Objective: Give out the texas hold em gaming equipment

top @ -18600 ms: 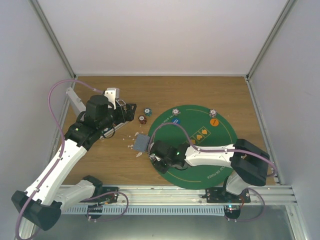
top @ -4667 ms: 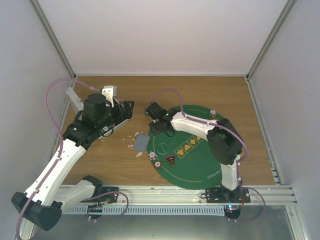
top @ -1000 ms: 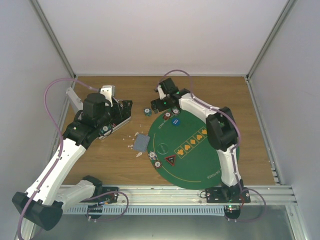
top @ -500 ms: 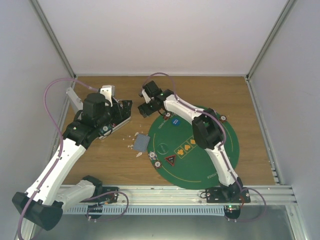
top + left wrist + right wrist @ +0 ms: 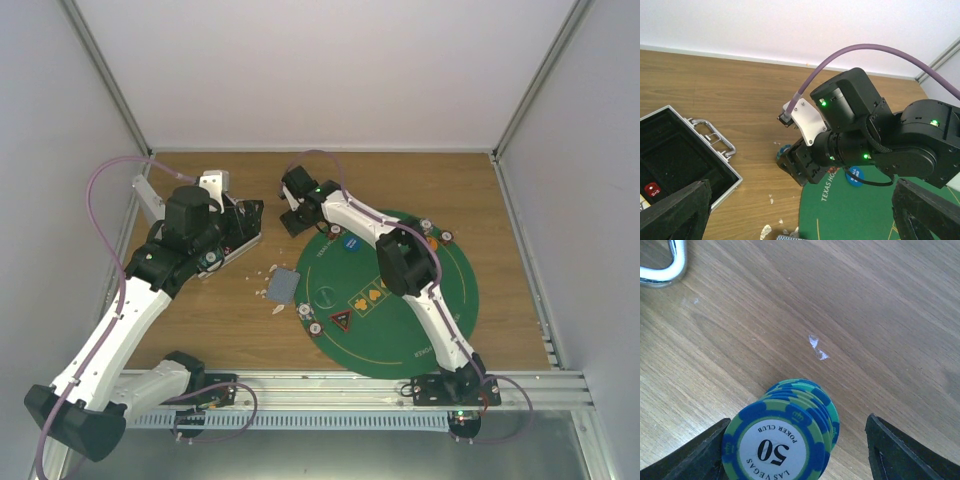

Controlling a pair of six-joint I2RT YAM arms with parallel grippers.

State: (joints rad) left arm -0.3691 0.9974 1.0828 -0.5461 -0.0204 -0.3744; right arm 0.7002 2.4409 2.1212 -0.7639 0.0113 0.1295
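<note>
2 fingers [image 5: 892, 457] of the right gripper [image 5: 799, 450] stand apart astride the chip stack [image 5: 782, 442], while the left gripper [image 5: 801, 212] gapes wide.

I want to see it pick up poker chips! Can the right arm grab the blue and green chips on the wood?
Probably yes. The chips sit right between the right gripper's open fingers, on the bare table, with nothing else in the way.
</note>
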